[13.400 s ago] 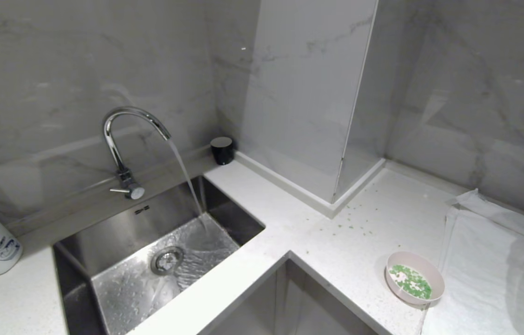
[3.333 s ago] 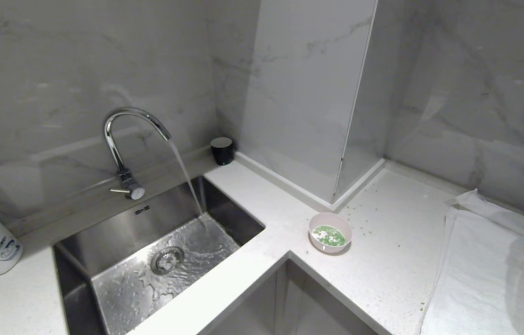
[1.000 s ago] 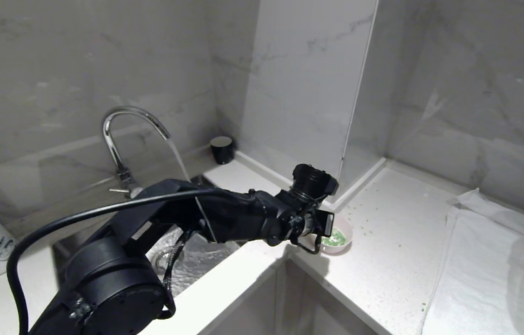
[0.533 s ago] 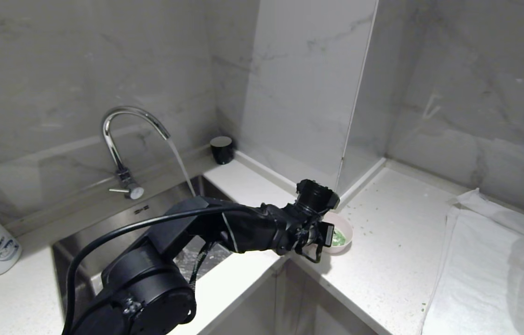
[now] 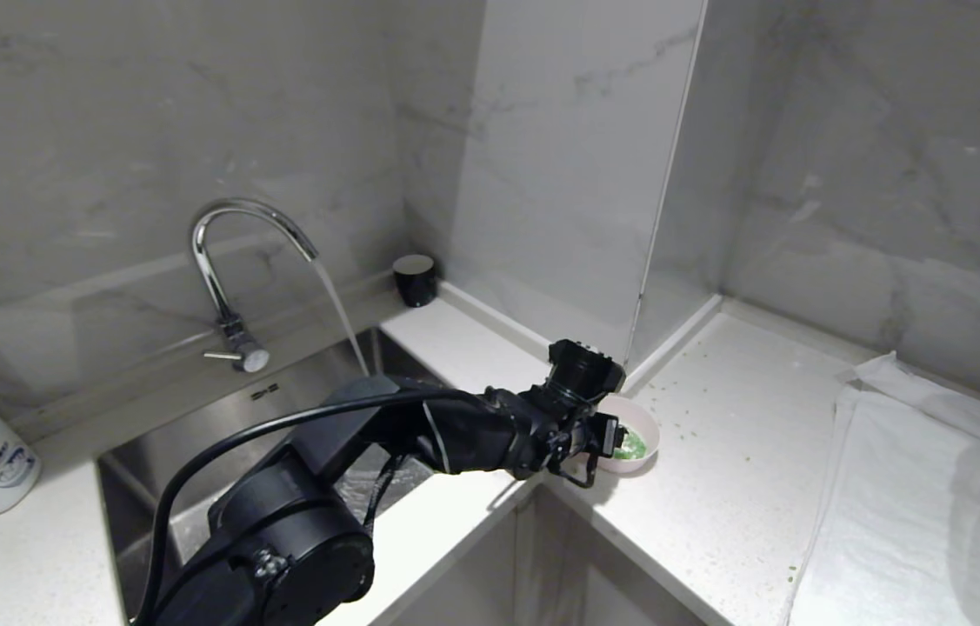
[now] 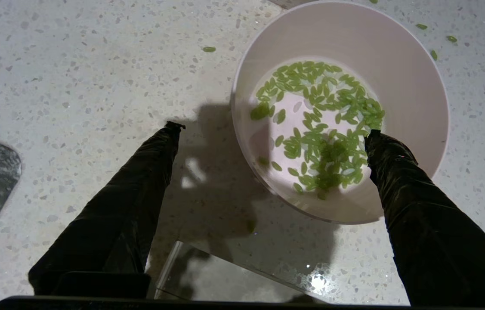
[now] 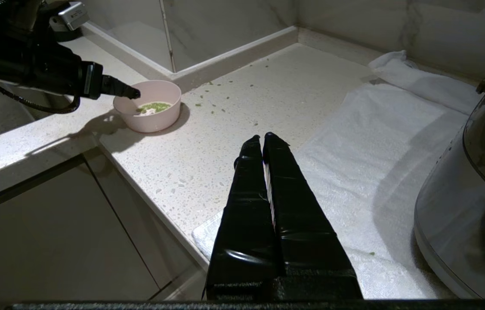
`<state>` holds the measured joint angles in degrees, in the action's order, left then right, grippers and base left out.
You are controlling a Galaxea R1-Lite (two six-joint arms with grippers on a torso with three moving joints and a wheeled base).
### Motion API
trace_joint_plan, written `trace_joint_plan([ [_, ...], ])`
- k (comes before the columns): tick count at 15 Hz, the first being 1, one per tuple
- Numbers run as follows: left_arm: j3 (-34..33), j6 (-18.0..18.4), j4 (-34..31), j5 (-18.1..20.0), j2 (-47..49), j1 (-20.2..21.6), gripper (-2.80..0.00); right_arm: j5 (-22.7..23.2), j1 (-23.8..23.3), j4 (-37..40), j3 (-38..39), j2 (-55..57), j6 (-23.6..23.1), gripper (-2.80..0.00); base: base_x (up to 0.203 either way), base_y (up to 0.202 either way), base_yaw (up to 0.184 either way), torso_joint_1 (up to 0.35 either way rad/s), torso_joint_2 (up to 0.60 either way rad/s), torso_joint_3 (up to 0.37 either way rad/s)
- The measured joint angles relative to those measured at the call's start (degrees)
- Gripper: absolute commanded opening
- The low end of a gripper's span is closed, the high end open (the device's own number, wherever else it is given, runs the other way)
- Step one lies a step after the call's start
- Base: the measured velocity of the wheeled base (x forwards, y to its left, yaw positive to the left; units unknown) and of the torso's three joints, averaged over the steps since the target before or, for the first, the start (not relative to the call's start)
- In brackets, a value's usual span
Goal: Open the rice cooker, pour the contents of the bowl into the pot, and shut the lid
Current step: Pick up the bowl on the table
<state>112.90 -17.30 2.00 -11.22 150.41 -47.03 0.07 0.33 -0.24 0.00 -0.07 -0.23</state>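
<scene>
The pale pink bowl (image 6: 340, 107) is sitting upright on the speckled white counter (image 6: 74, 64) near its inner corner, holding green and white grains (image 6: 322, 129). The left hand (image 6: 270, 129) is hanging spread wide, straddling its near rim, one finger (image 6: 390, 161) inside. The right hand (image 7: 263, 140) is resting clenched, empty.

pink bowl (image 6: 401, 56), green contents (image 6: 324, 125), speckled white counter (image 6: 74, 64)

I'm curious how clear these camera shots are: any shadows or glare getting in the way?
Left wrist view: the left gripper throws a dark shadow across the counter and into the bowl; a bright glint sits below. Head view: the arm's shadow falls beside the bowl.
</scene>
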Motion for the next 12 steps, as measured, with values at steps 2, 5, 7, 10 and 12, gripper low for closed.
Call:
trace_joint_plan([
  [2, 0.0, 0.2, 0.1, -1.2, 0.2, -0.1, 0.0, 0.0, 0.0, 0.0, 0.0, 0.0, 0.0, -2.8, 0.0, 0.0, 0.0, 0.0, 0.0, 0.0],
  [5, 0.0, 3.0, 2.6, -4.9, 0.7, 0.2, 0.0, 0.0, 0.0, 0.0, 0.0, 0.0, 0.0, -2.8, 0.0, 0.0, 0.0, 0.0, 0.0, 0.0],
  [7, 0.0, 5.0, 4.2, -7.5, 1.6, 0.4, 0.0, 0.0, 0.0, 0.0, 0.0, 0.0, 0.0, -2.8, 0.0, 0.0, 0.0, 0.0, 0.0, 0.0],
  [10, -0.1, 6.0, 4.2, -9.5, 2.5, 0.1, 0.0, 0.0, 0.0, 0.0, 0.0, 0.0, 0.0, -2.8, 0.0, 0.0, 0.0, 0.0, 0.0, 0.0],
  [12, -0.1, 6.7, 4.2, -9.8, 2.7, 0.1, 0.0, 0.0, 0.0, 0.0, 0.0, 0.0, 0.0, -2.8, 0.0, 0.0, 0.0, 0.0, 0.0, 0.0],
])
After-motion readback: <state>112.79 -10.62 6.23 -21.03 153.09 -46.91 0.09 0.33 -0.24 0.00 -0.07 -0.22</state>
